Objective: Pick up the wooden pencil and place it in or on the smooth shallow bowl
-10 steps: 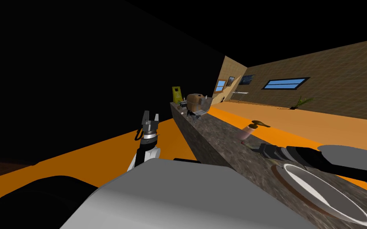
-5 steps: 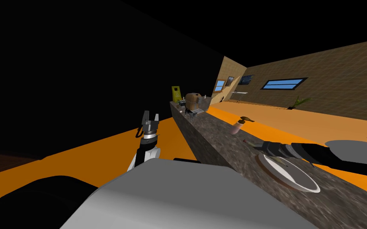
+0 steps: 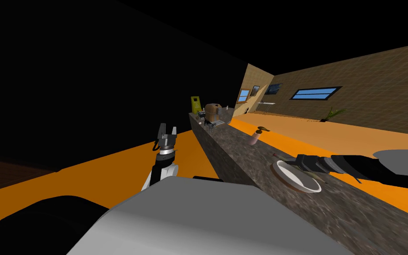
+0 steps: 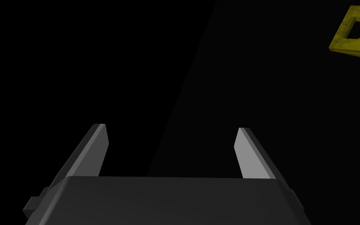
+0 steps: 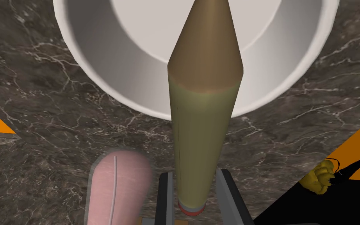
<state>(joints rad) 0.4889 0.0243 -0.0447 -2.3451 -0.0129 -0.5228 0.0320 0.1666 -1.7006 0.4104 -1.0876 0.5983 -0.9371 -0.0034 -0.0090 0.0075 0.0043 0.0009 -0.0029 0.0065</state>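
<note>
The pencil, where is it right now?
In the right wrist view the pencil is pinched in the right gripper, its tip over the white bowl on the dark marbled counter, a pink bottle close by.

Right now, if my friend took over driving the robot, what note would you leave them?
Right gripper: fingers shut on the pencil, whose tip points over the white bowl on the dark marble counter.
Left gripper: open, empty, raised beside the counter.
A pink bottle stands close by the right gripper.
Done: pencil picked up and brought to the bowl.
Left: lower it and open the fingers so it lies in the bowl.
</note>
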